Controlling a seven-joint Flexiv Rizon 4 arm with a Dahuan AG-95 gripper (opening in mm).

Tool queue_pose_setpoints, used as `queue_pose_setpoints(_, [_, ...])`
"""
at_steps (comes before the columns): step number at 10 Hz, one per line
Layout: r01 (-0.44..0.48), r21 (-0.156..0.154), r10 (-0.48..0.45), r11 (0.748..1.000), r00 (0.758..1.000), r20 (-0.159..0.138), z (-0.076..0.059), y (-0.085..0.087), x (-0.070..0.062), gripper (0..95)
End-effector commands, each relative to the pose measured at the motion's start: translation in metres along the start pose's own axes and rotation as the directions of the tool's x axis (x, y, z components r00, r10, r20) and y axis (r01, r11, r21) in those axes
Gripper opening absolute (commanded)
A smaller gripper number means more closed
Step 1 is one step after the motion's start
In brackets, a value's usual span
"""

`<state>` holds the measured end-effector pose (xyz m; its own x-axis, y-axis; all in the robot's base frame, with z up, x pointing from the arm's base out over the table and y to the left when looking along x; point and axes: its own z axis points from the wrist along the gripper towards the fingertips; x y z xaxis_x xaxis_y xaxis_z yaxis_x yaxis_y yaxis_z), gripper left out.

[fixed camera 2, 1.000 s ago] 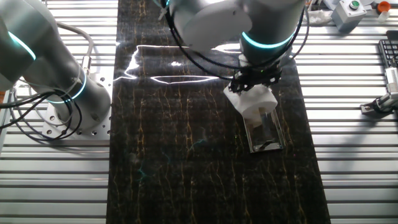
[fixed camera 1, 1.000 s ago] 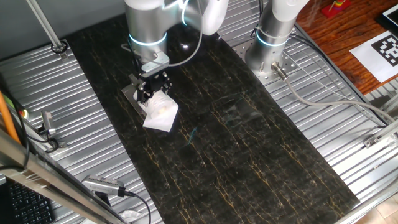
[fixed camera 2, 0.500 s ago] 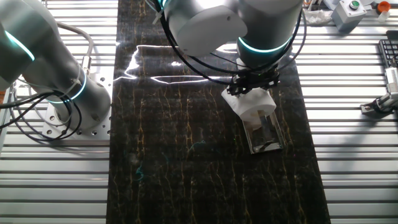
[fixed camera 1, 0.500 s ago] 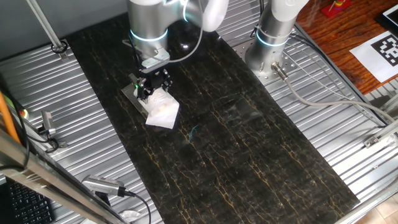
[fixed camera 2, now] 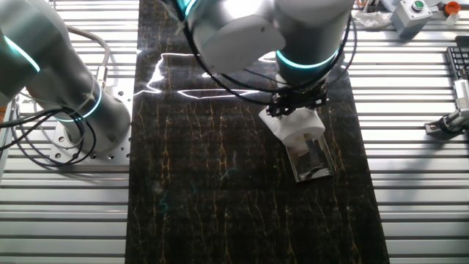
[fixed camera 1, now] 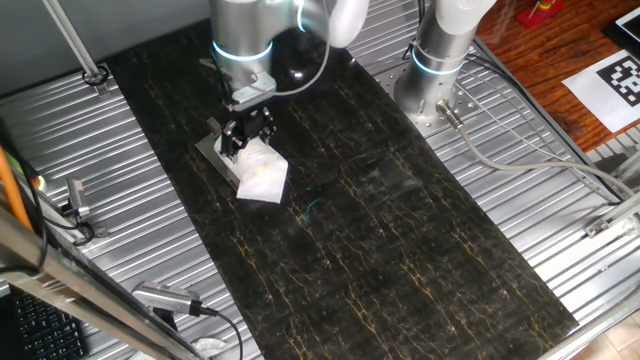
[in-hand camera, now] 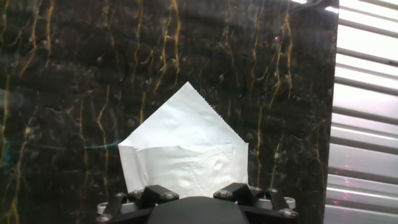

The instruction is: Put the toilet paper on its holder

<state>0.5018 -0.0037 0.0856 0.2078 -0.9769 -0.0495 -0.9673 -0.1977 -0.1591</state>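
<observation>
The toilet paper (fixed camera 1: 262, 175) is a white roll with a loose sheet pointing away from the hand. It sits at one end of the holder (fixed camera 1: 212, 150), a flat grey metal plate on the dark mat. My gripper (fixed camera 1: 248, 135) is directly above the roll and shut on its top. In the other fixed view the roll (fixed camera 2: 294, 125) covers the far end of the shiny plate (fixed camera 2: 314, 158) under the gripper (fixed camera 2: 294, 106). In the hand view the roll (in-hand camera: 186, 149) fills the space between the gripper (in-hand camera: 194, 194) fingers. The peg is hidden.
A dark marbled mat (fixed camera 1: 380, 220) runs across the ribbed metal table (fixed camera 1: 120, 150). The round silver robot base (fixed camera 1: 435, 80) stands at the back right. Cables (fixed camera 1: 520, 160) trail beside it. Clamps (fixed camera 1: 75, 205) sit at the left edge.
The gripper and roll have shifted slightly toward the back of the mat along the plate. The grip looks unchanged.
</observation>
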Motion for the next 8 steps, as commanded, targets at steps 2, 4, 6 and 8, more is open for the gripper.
queue_pose_setpoints(2, [0.003, 0.020, -0.003, 1.000, 1.000, 0.025, 0.0015, 0.0016, 0.0008, 0.0])
queue_pose_setpoints(4, [0.022, 0.028, -0.023, 0.999, 0.999, 0.024, 0.0010, 0.0022, 0.0016, 0.0])
queue_pose_setpoints(6, [0.033, 0.033, -0.034, 0.999, 0.999, 0.023, 0.0002, 0.0026, 0.0025, 0.0])
queue_pose_setpoints(8, [0.047, 0.036, -0.048, 0.998, 0.999, 0.020, -0.0008, 0.0033, 0.0037, 0.0])
